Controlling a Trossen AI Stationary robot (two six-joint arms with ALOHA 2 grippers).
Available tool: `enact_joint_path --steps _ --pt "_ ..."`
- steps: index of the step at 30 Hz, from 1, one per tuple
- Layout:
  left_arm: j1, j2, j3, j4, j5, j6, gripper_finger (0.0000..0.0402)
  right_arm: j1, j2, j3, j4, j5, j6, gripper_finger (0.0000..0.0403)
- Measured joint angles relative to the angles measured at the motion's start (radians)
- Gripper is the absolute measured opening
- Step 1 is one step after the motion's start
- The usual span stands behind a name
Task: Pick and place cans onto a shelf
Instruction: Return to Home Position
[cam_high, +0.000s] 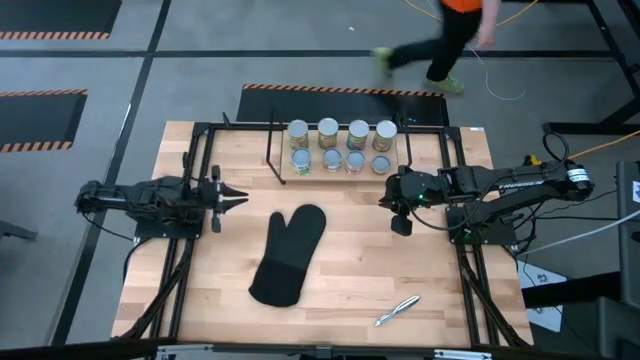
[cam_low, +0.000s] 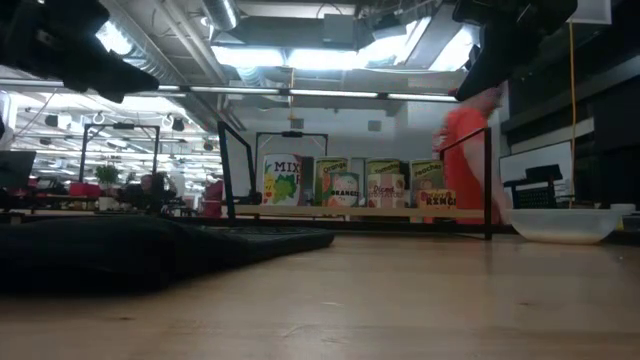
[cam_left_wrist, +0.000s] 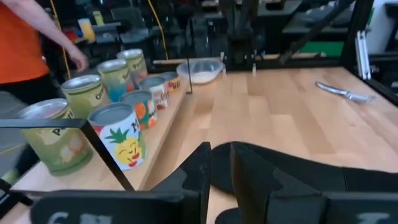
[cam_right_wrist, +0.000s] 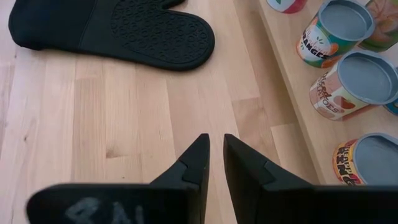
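All eight labelled, metal-topped cans (cam_high: 340, 145) stand in two rows on the black-rod, pale-board shelf (cam_right_wrist: 298, 124) at the table's far edge; placing looks finished. Left end effector (cam_left_wrist: 221, 148) and right end effector (cam_right_wrist: 216, 138), fingers nearly together, hold nothing beside a nubbed black mitt (cam_high: 290, 255).

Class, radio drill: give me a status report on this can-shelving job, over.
Left gripper, right gripper: jaws nearly shut, empty, off the shelf. All eight cans on shelf. Oven mitt lies mid-table, apart from shelf.
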Motion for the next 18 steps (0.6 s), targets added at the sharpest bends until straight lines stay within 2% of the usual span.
enact_joint_path --steps 4,11,18 --pt "0.0 -0.077 -0.05 0.003 0.033 0.003 0.0055 0.0 0.0 0.0 0.0 0.0 0.0 0.0052" --pt "0.0 -0.075 -0.116 0.019 0.053 0.0 0.0055 0.0 0.0 0.0 0.0 0.0 0.0 0.0052" --pt "0.0 -0.075 -0.147 0.132 0.079 0.062 0.0055 0.0 0.0 0.0 0.0 0.0 0.0 0.0052"
